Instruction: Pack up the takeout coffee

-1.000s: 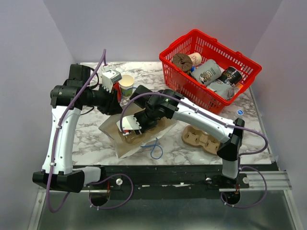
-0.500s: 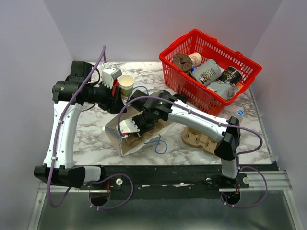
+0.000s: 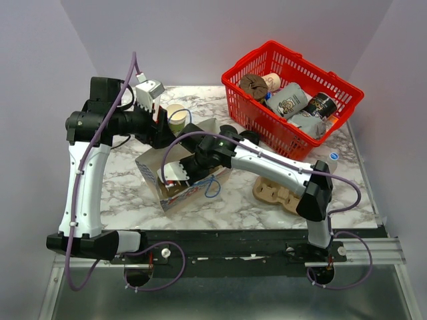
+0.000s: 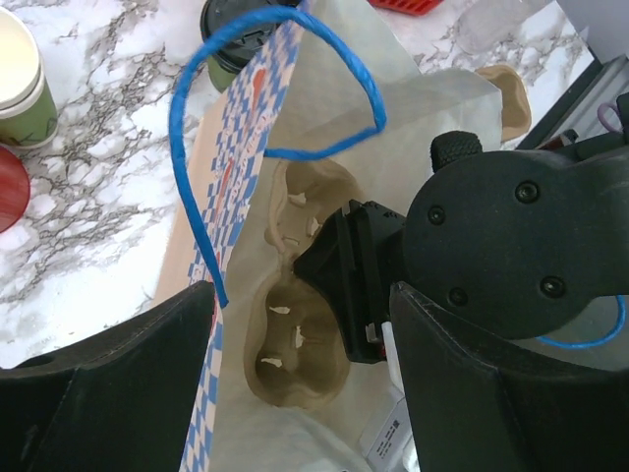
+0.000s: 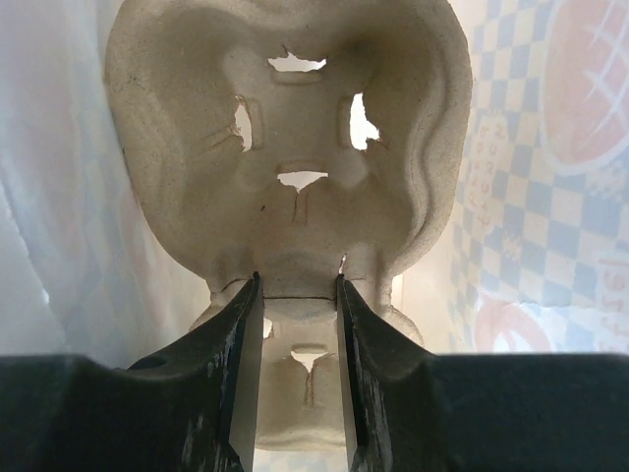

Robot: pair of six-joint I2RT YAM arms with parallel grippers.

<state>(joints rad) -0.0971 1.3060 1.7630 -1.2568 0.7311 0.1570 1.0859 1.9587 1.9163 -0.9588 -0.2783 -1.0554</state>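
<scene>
My right gripper pinches the brown pulp cup carrier, left gripper sits spread. That black-lidded olive-green paper cup looks light, squishy: I'd squeeze mid-wall, gently.

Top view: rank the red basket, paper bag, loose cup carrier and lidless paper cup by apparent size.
Largest to smallest:
1. red basket
2. paper bag
3. loose cup carrier
4. lidless paper cup
No two look alike in size.

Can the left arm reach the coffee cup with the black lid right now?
Probably yes, but not in a straight line. The left gripper is open and empty over the paper bag. The coffee cup stands on the table just beyond it, with the bag's wall and blue handle in between.
</scene>
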